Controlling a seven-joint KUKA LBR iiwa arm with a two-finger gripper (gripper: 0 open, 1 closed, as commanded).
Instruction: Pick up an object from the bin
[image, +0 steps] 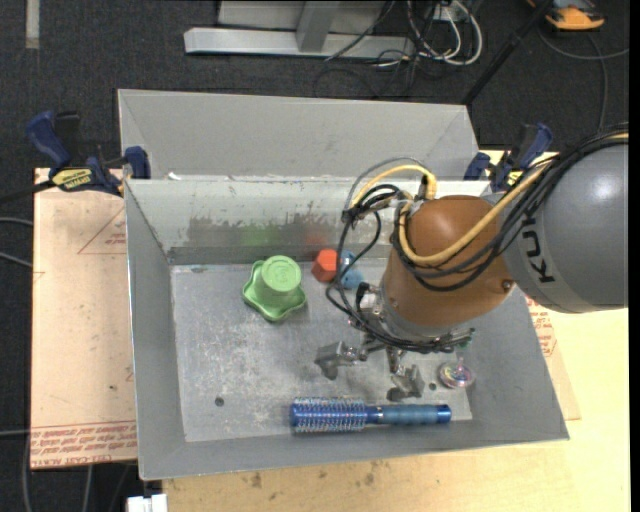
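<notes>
We see the gripper (370, 368) at the lower right of the bin (150, 330), fingers spread wide over bare floor, nothing between them. The blue hairbrush (368, 415) lies just below it; a green cup (274, 288) sits further up and left.

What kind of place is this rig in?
Probably a robotics lab: KUKA arm over a grey bin holding oddments like a blue hairbrush and green cup, loose cables behind.
</notes>
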